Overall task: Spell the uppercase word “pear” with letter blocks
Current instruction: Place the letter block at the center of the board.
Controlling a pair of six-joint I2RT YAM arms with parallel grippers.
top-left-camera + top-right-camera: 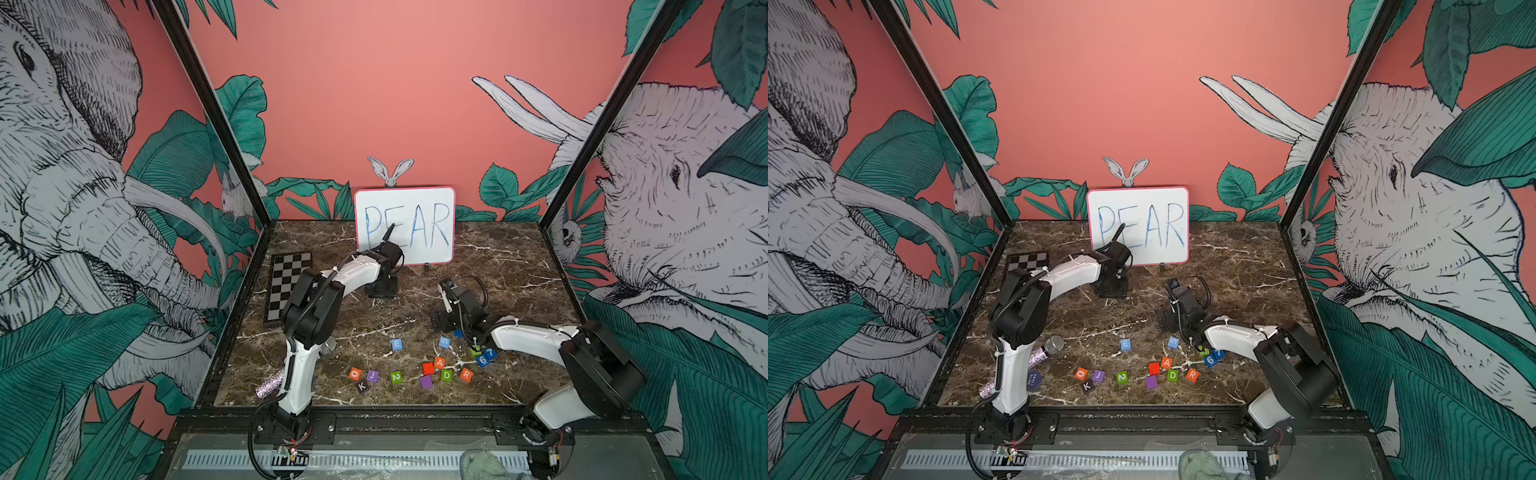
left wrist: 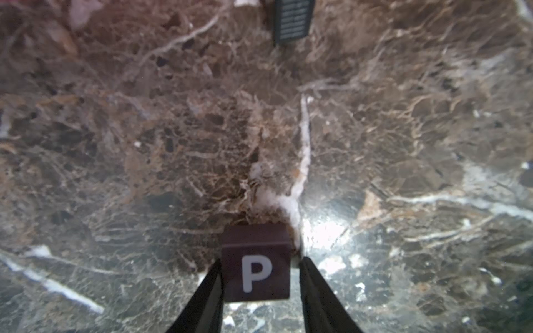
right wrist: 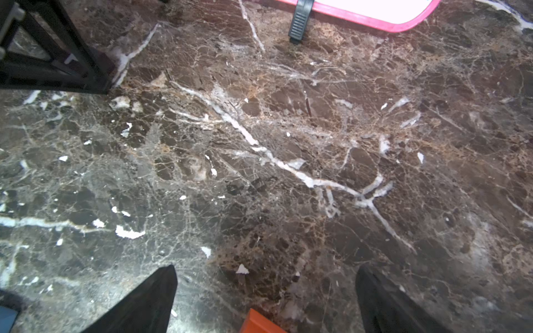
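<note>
The left gripper [image 2: 260, 259] stands slightly parted around the dark P block [image 2: 255, 276], which sits far back on the marble table [image 1: 498, 266] before the whiteboard [image 1: 405, 199], while the right gripper [image 3: 265, 271] hangs spread wide and empty, and the E block [image 1: 397, 344], A block [image 1: 439, 363] and R block [image 1: 466, 375] lie near the front.

Coral walls [image 1: 374, 104] with a drawn elephant, a drawn rhino and green leaves [image 1: 174, 153] — dark brown marble tabletop [image 1: 498, 266], white-veined.

an orange block [image 3: 259, 323] is cut off at the frame's edge, its letter unseen
</note>
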